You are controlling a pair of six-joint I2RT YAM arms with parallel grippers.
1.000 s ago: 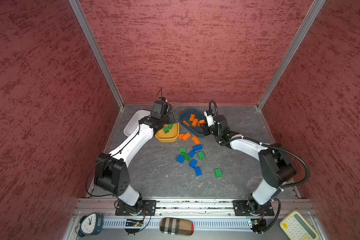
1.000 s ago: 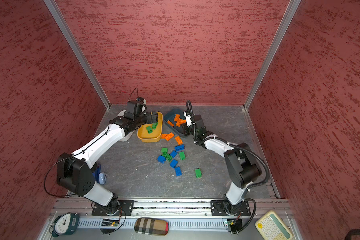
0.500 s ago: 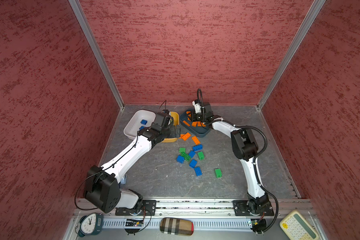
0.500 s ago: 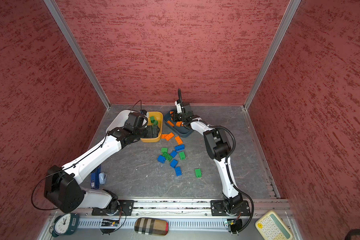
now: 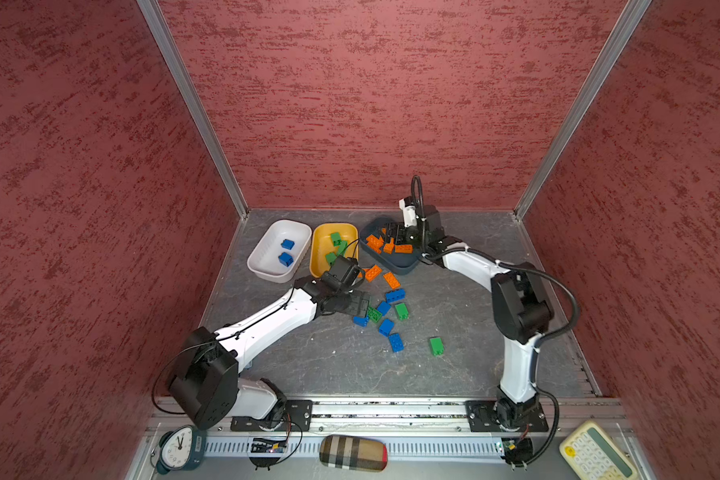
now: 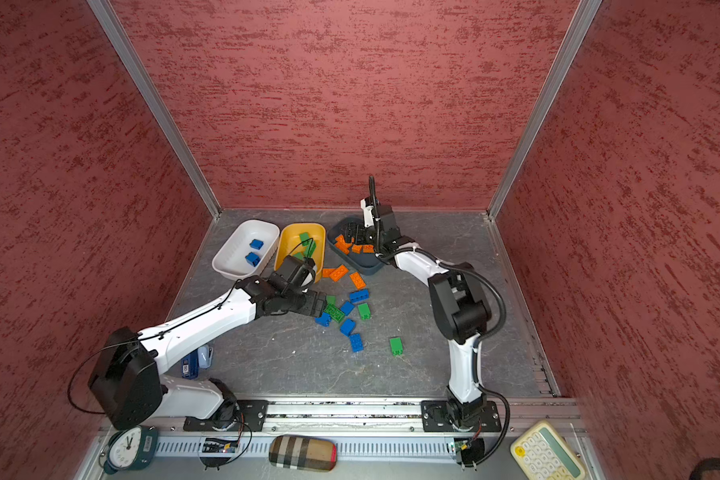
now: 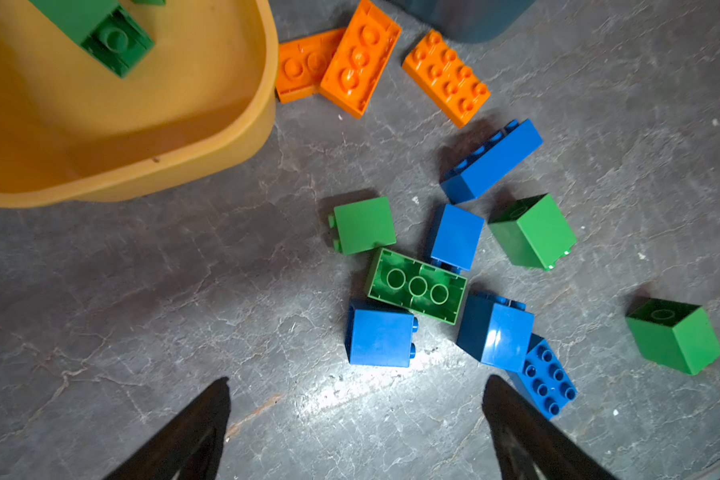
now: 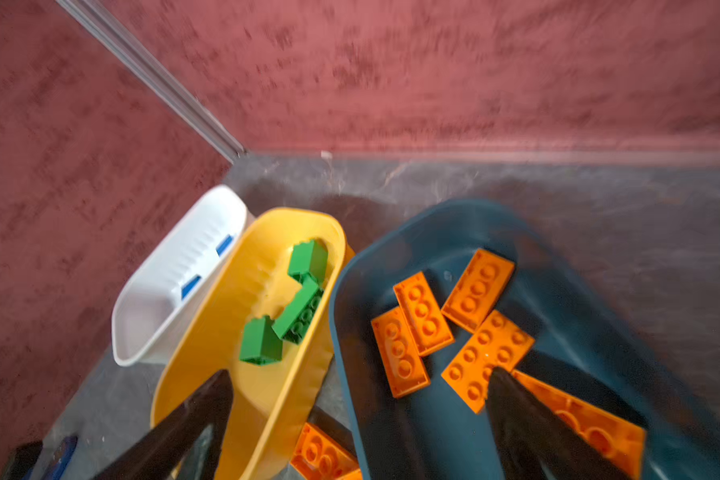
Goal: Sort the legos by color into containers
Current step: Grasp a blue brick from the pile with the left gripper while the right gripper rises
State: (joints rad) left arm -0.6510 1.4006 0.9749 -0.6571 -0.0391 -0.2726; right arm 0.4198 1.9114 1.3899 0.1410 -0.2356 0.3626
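Because each colour needs its own home, three tubs sit in a row along the back of the counter (image 5: 308,357), across the middle of both top views. Furthest left is the white tub (image 5: 272,249), with two blue bricks (image 5: 287,244) inside. Next to it, the yellow tub (image 5: 321,243) holds three green bricks (image 8: 306,259). Just below that tub in a top view, the left claw (image 7: 357,379) hangs low with its two fingers wide apart and nothing between them. I think this is so it can come down around one brick in the mixed pile (image 5: 383,308). That pile, in the middle of the counter, has five blue, four green and three loose orange ones (image 7: 445,77). The orange lie closest to the tubs, and one green sits apart at the lower right. Furthest right in the row is the teal tub (image 5: 400,267), holding five orange bricks (image 8: 422,313) that I can see. Over it the right claw (image 8: 360,372) is spread wide and empty, which fits, since orange goes there.
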